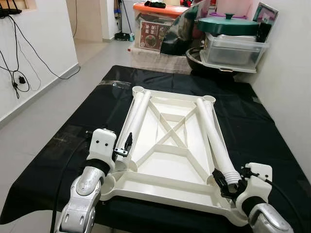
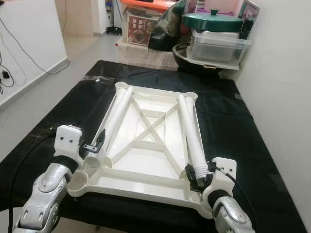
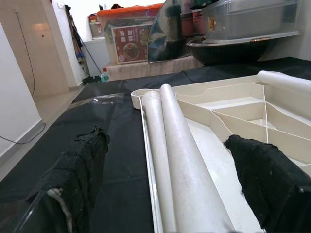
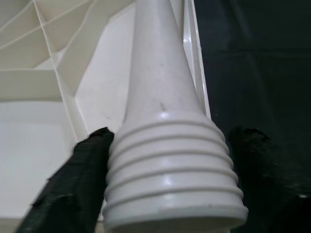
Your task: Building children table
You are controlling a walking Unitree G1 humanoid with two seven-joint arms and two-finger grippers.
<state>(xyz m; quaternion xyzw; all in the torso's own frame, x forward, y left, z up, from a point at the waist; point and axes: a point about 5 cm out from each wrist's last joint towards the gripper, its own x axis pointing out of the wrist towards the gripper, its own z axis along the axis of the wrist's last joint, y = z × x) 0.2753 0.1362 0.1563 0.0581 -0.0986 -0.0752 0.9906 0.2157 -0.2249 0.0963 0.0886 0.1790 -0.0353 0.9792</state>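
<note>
While the white ribbed tabletop (image 1: 170, 160) lies upside down on the black sheet (image 1: 252, 126), legs lie along the long sides, two of them on the left. All look light, stiff, slick plastic — best taken at the threaded near end. Right gripper (image 1: 228, 187) straddles the right leg (image 1: 214, 136) there, one finger touching; left gripper (image 1: 124, 148) stands wide around the left legs (image 1: 136, 116), unclosed.

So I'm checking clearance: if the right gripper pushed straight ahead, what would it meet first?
Probably the ribbed end of the right leg: it sits between the right gripper fingers, already very close.
</note>
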